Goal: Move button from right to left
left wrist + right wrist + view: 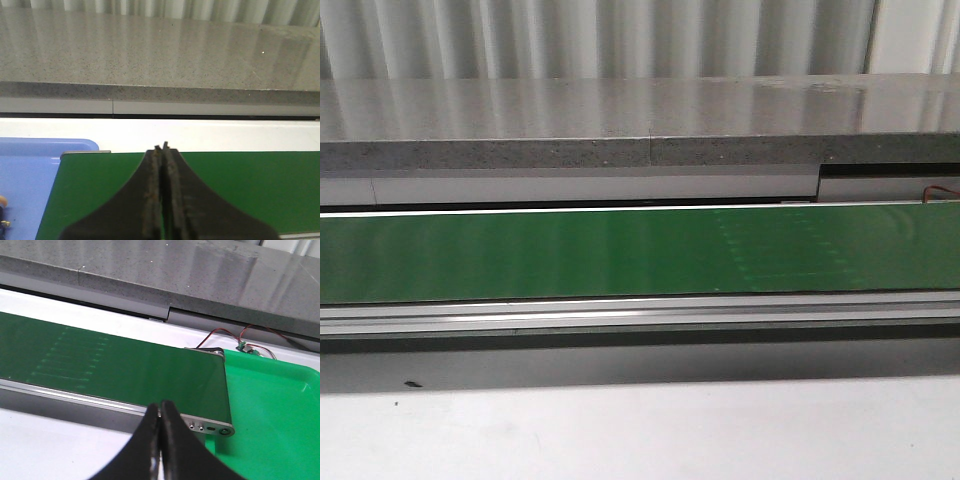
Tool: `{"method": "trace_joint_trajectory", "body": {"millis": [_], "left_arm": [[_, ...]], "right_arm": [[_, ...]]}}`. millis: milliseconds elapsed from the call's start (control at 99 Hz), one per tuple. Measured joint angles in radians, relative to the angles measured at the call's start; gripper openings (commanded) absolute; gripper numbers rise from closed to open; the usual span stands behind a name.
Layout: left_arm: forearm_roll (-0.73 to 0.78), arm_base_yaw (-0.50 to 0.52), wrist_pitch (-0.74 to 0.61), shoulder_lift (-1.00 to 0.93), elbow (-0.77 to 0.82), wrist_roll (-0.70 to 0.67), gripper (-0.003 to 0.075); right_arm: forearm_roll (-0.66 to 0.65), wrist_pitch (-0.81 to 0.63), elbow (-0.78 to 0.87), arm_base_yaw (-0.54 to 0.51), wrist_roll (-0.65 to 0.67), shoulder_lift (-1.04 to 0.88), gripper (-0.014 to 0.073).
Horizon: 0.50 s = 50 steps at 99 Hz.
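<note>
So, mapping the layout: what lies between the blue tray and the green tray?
The green belt, front view; blue tray at its left end, green tray at its right.

An industrial or laboratory test cell. A green conveyor belt (570, 252) in an aluminium frame runs beneath a grey speckled stone ledge (620, 120). Corrugated metal wall (600, 35) behind; exposed wiring (235, 337) at the belt's end.
</note>
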Motion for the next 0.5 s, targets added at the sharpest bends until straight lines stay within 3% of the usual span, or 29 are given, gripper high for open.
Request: {"method": "trace_joint_trajectory", "body": {"millis": [283, 505], "left_arm": [[0.036, 0.0, -0.073, -0.163, 0.132, 0.0, -0.002], [0.108, 0.0, -0.342, -0.249, 0.31, 0.0, -0.002]], "right_arm": [[0.0, 0.0, 0.0, 0.0, 0.0, 0.0, -0.0068], [0.0, 0.0, 0.0, 0.0, 0.0, 0.0, -0.0068]]}}
